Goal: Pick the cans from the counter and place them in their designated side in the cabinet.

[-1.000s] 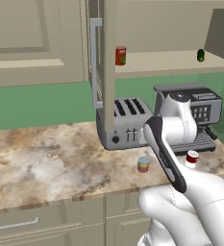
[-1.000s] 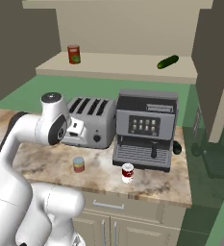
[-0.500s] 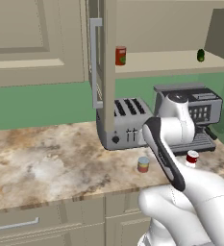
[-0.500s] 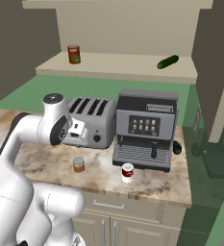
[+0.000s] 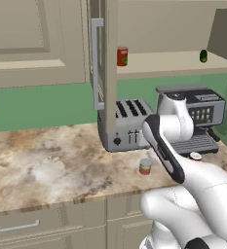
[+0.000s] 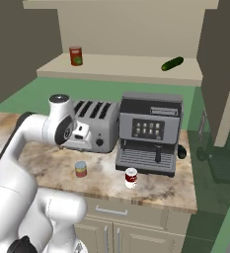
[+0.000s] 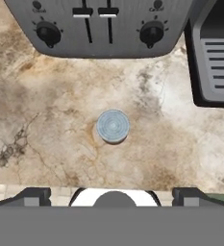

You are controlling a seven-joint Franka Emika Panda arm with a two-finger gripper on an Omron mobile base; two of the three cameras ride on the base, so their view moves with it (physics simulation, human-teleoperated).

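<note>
A short can with a silvery top and yellow and red bands (image 5: 145, 166) (image 6: 80, 169) stands on the marbled counter (image 5: 47, 165) in front of the toaster. In the hand view its round top (image 7: 113, 126) lies about at the middle. My gripper (image 7: 111, 196) hangs over it, open, with nothing between the fingers. The dark red and white can (image 6: 131, 178) stands before the coffee machine; in the left base view its top (image 5: 196, 156) peeks past my arm. The cabinet door with its grey bar handle (image 5: 96, 63) stands open, with the pale shelf (image 6: 121, 70) behind it.
The silver toaster (image 6: 94, 123) (image 7: 104, 24) and the grey coffee machine (image 6: 151, 133) stand at the back of the counter. A taller red can (image 6: 76, 56) and a dark green object (image 6: 172, 63) rest on the shelf. The counter's front edge (image 7: 46, 190) is close below the gripper.
The arm has edged slightly toward the toaster side. Both cans have stayed put and the jaws have stayed wide.
</note>
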